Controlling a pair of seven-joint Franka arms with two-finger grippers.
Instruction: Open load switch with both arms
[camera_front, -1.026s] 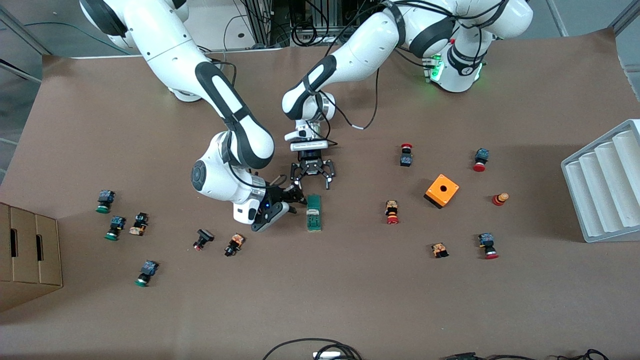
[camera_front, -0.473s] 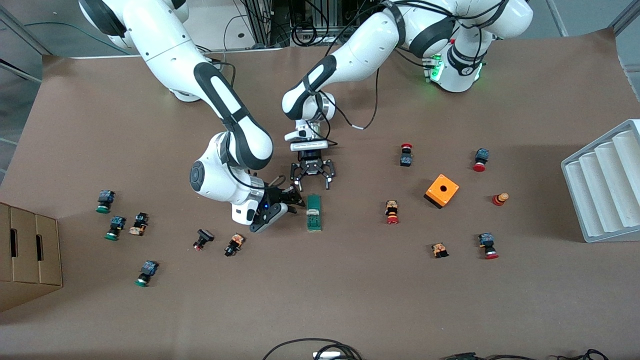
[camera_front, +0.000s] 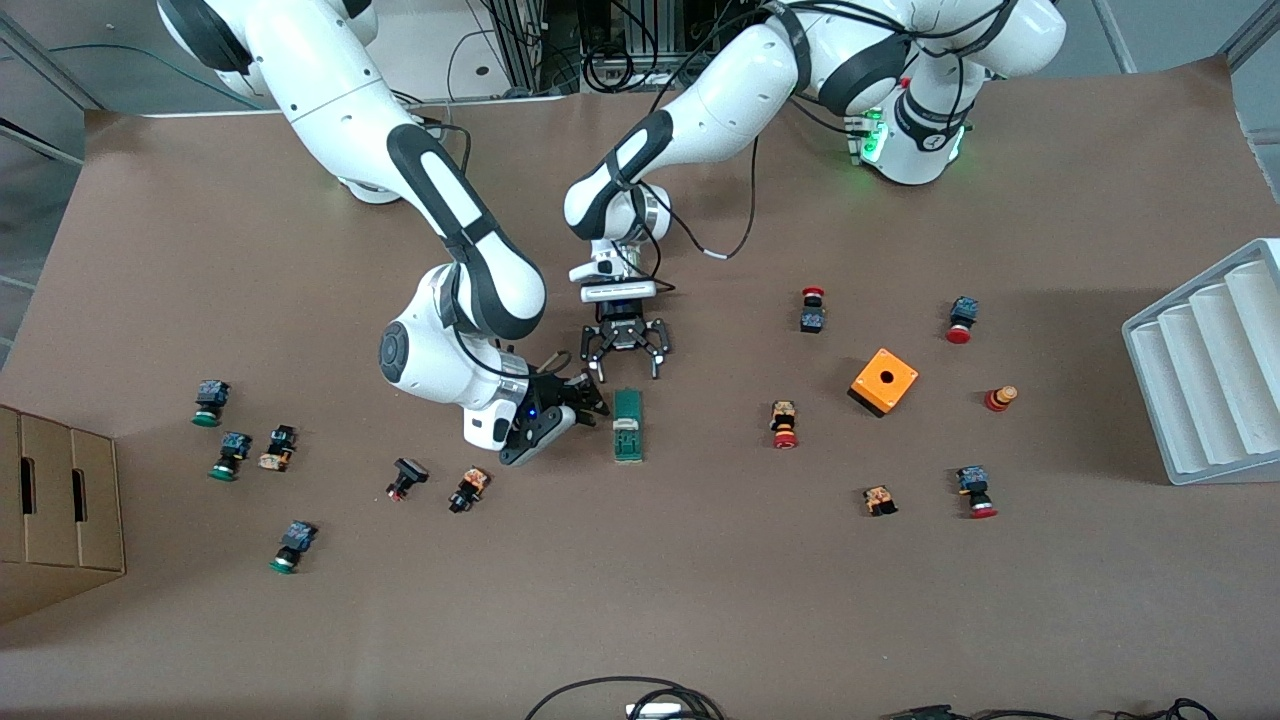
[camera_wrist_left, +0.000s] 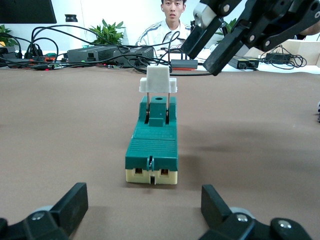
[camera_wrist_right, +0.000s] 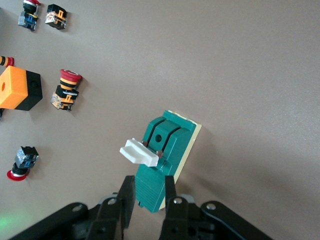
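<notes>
The load switch (camera_front: 628, 424) lies flat mid-table, a dark-green block on a cream base (camera_wrist_left: 151, 145), with its white lever (camera_wrist_left: 159, 82) standing up. My left gripper (camera_front: 625, 368) sits low at the switch's end farther from the front camera, open wide (camera_wrist_left: 145, 210), its fingers (camera_wrist_left: 70, 205) apart from the block. My right gripper (camera_front: 592, 402) hangs tilted in the air beside the switch, toward the right arm's end. Its fingers (camera_wrist_right: 127, 197) stand a narrow gap apart (camera_wrist_right: 149, 186), holding nothing, with the switch (camera_wrist_right: 165, 150) seen past them.
Push buttons lie scattered around: two (camera_front: 468, 490) (camera_front: 405, 478) near the right gripper, several (camera_front: 784, 424) toward the left arm's end. An orange box (camera_front: 884, 381), a grey ridged rack (camera_front: 1210, 370) and a cardboard box (camera_front: 50, 500) stand farther out.
The right arm's wrist has shifted very slightly toward its own end of the table. The switch and the left gripper have not moved.
</notes>
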